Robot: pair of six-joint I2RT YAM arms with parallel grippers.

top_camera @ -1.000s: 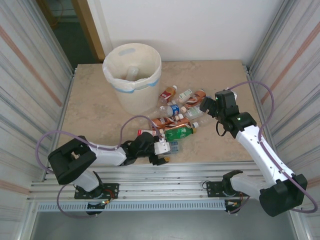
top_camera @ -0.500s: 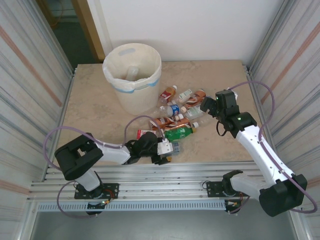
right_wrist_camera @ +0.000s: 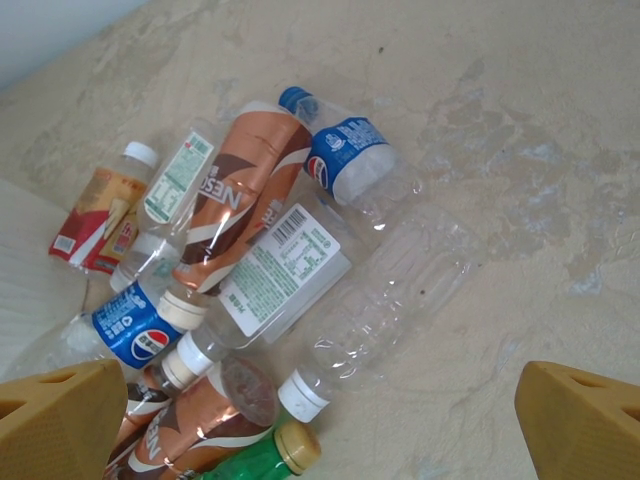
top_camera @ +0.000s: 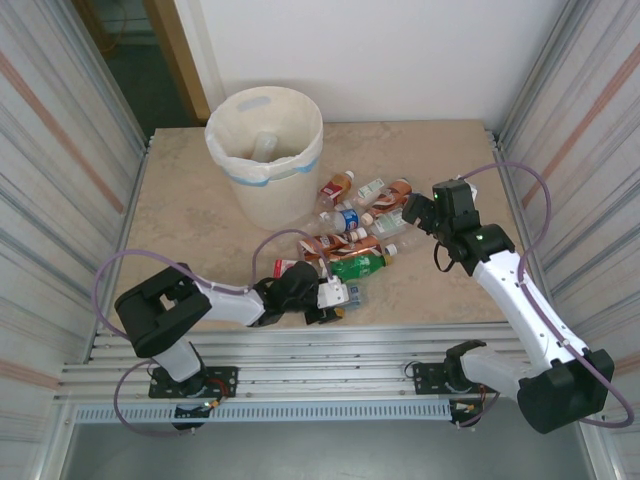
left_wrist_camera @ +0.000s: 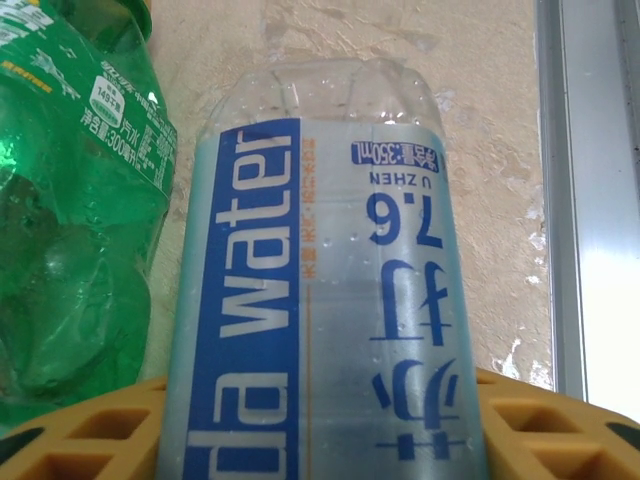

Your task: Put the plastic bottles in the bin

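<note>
A clear water bottle with a blue label lies near the table's front edge, and my left gripper is shut on it, one yellow finger pressed against each side. From above, that left gripper sits low beside a green bottle. Several more plastic bottles lie in a heap mid-table. My right gripper hovers open over the heap's right end, above a clear bottle and a brown-labelled one. The cream bin stands at the back left, one bottle inside.
The green bottle lies right against the held bottle's left side. An aluminium rail runs along the table edge to its right. Metal walls close in both sides. Bare tabletop lies left of the heap.
The left arm has slid a little to the right toward the heap and its jaws have closed round the blue-labelled water bottle. The right arm has not moved.
</note>
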